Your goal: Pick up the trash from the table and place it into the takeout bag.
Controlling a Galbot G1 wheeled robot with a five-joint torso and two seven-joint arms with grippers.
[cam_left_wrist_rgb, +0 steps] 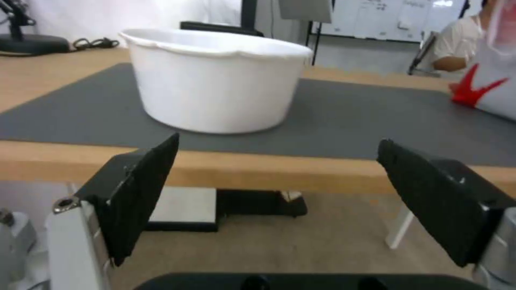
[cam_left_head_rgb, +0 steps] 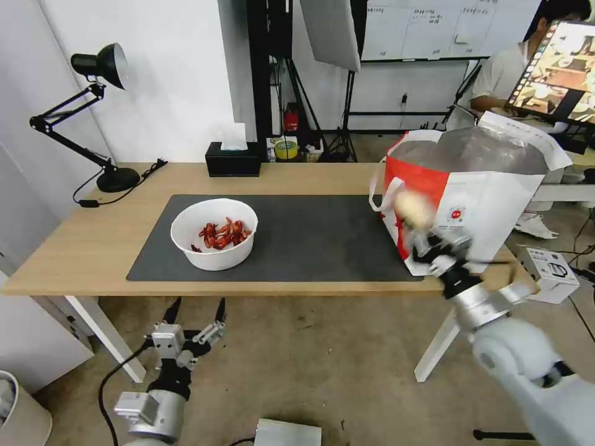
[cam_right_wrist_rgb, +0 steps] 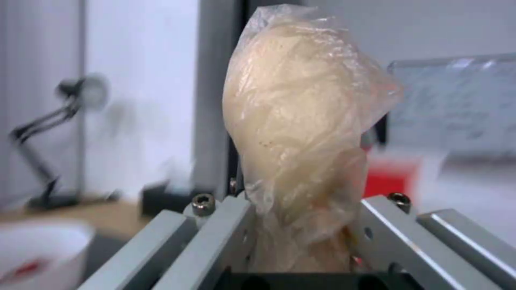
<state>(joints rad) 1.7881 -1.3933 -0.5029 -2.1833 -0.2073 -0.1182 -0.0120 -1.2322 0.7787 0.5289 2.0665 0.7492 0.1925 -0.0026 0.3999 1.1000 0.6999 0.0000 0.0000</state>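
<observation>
Up at the right, the right gripper [cam_left_head_rgb: 427, 238] has its jaws clamped on the clear-wrapped beige lump [cam_left_head_rgb: 414, 209], which sticks up from between the grey metal jaw plates; in the right wrist view the crinkled plastic film around the lump [cam_right_wrist_rgb: 301, 133] is pinched at its lower end and the rest stands free above the plates. The lump is held in the air in front of the red-and-white boxy insulated takeout bag [cam_left_head_rgb: 489, 198], against the bag's near red-and-white side and below its open, silver-lined mouth. The bag stands on the right end of the long light-wood worktop [cam_left_head_rgb: 74, 235], partly on the large dark grey mat [cam_left_head_rgb: 310, 241], with its white loop handles hanging at the side facing the mat.

Lower down, the left gripper [cam_left_head_rgb: 195, 310] is held a little above and in front of the worktop's near edge, jaws apart and holding nothing, its black fingers [cam_left_wrist_rgb: 142, 189] pointing toward the edge. Just beyond it, the white round bowl of red crayfish shells [cam_left_head_rgb: 214, 233] sits on the left part of the mat; from the left wrist the bowl [cam_left_wrist_rgb: 215, 80] shows upright, near the mat's front edge.

At the back of the worktop stand a black tissue box [cam_left_head_rgb: 233, 160] and, far left, a black desk lamp [cam_left_head_rgb: 93, 111].
</observation>
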